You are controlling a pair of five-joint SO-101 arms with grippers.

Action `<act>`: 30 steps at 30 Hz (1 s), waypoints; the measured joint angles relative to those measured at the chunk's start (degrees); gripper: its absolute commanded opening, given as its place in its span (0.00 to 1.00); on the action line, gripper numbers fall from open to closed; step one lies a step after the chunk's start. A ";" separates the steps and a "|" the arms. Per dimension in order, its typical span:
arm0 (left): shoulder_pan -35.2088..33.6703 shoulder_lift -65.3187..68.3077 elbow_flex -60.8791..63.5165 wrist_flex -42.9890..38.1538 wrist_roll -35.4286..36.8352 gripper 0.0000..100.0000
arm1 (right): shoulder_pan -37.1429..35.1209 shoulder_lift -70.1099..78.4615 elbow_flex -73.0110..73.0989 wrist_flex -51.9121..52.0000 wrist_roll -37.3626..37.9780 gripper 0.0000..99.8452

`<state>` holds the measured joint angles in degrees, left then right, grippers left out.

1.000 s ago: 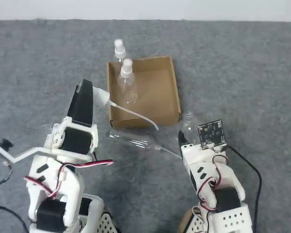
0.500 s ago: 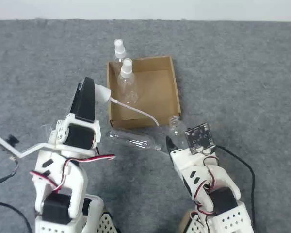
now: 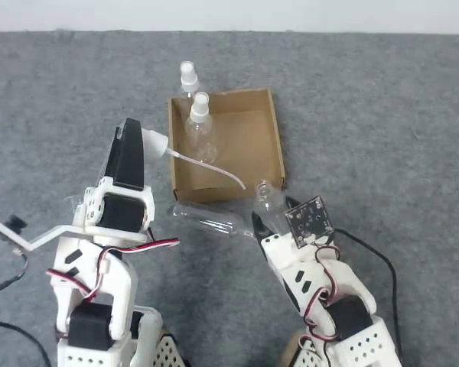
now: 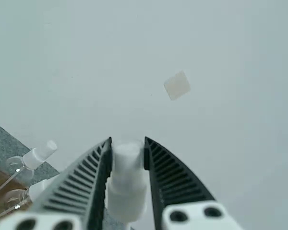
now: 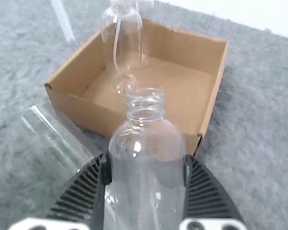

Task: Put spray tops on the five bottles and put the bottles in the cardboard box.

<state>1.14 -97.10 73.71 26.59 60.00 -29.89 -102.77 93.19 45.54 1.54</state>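
Jaws of the right gripper (image 5: 145, 163) pinch an open-necked bottle (image 5: 145, 139) by its body, neck up, just before the near wall of the cardboard box (image 3: 249, 153), toward its right corner. The left gripper (image 4: 127, 143) hangs above the grey counter (image 3: 382, 115) off the box's left side, its jaws pressed against a white spray top (image 4: 127, 179). In the high view the top's thin tube (image 3: 210, 167) curves across the box's near left part, and its tip ends close to the open neck without touching it. A capped bottle (image 3: 200, 130) stands inside the box at the far left corner. Another capped bottle (image 3: 187, 76) stands in the box just behind it. A clear bottle (image 3: 206, 218) lies on its side on the counter just in front of the box, between the two arms.
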 measured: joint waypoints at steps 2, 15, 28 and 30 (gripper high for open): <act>0.00 0.00 0.00 0.00 0.00 0.01 | 0.09 0.00 0.00 -1.23 1.67 0.08; -0.18 -0.09 2.90 -4.48 0.00 0.01 | 0.09 0.09 2.02 -10.73 9.32 0.08; 3.34 0.70 8.44 -12.04 -0.70 0.01 | 0.09 0.09 2.02 -10.90 9.49 0.08; 3.78 0.79 8.44 -12.04 -0.88 0.01 | 0.09 0.09 2.02 -10.90 9.49 0.08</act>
<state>4.92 -96.31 82.15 14.55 59.12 -29.80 -102.68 95.21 34.64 11.03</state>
